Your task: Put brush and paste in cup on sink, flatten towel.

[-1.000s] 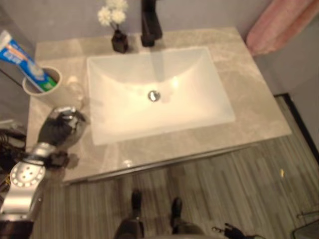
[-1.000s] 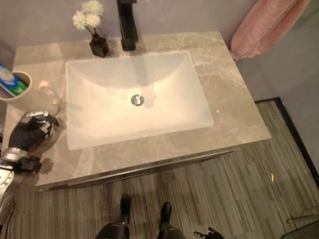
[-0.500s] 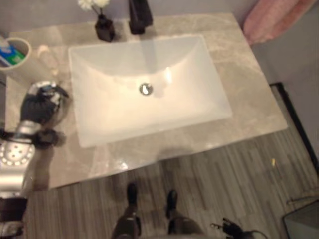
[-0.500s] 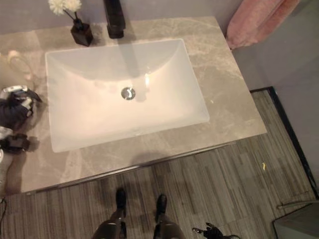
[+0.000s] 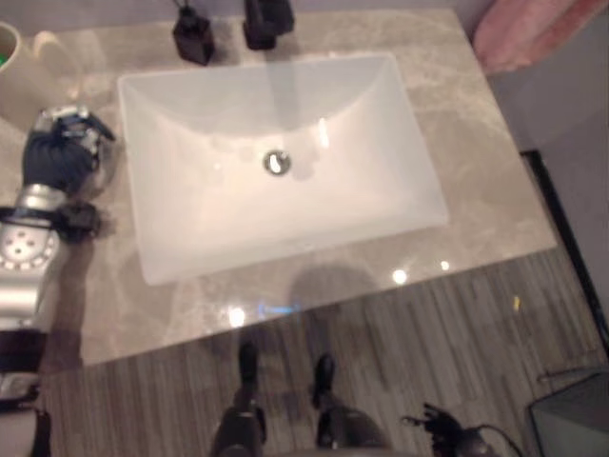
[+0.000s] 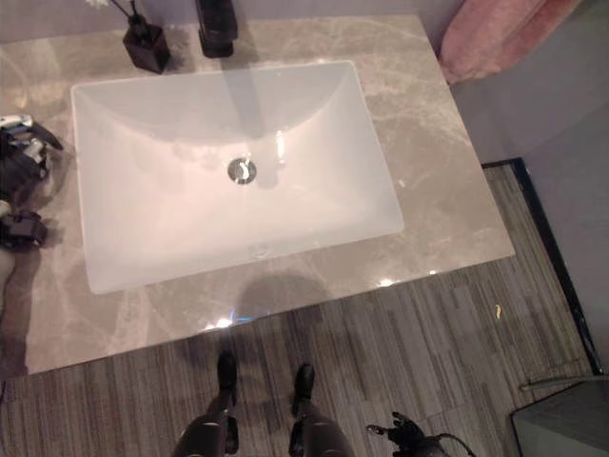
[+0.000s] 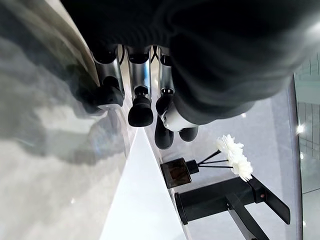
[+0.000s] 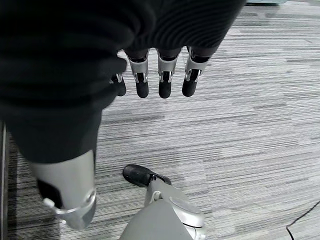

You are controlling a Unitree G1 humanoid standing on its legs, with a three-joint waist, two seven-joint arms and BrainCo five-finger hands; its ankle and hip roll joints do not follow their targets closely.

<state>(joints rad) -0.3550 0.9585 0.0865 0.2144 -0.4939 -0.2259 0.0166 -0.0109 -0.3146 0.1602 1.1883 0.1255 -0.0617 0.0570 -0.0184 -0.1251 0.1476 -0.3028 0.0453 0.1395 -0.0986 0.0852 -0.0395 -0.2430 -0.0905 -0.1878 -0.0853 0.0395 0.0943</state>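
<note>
A cream cup (image 5: 17,88) stands at the far left of the counter (image 5: 466,143), and a green end of the paste tube (image 5: 4,59) shows in it at the view's edge. My left hand (image 5: 59,157) hovers low over the counter just in front of the cup, beside the basin's left rim, with fingers (image 7: 141,107) relaxed and holding nothing. A pink towel (image 5: 529,32) hangs bunched at the back right, off the counter's corner. In its wrist view my right hand (image 8: 165,80) hangs open over the floor.
The white rectangular basin (image 5: 181,257) takes up the counter's middle. A black faucet (image 5: 266,17) and a small black vase (image 5: 193,40) with white flowers (image 7: 235,156) stand behind it. Striped grey flooring (image 5: 447,352) lies in front.
The camera has moved, and the cup has been pushed back along the counter, toward the upper left edge of the view. My left hand has moved farther back over the counter, still by the cup.
</note>
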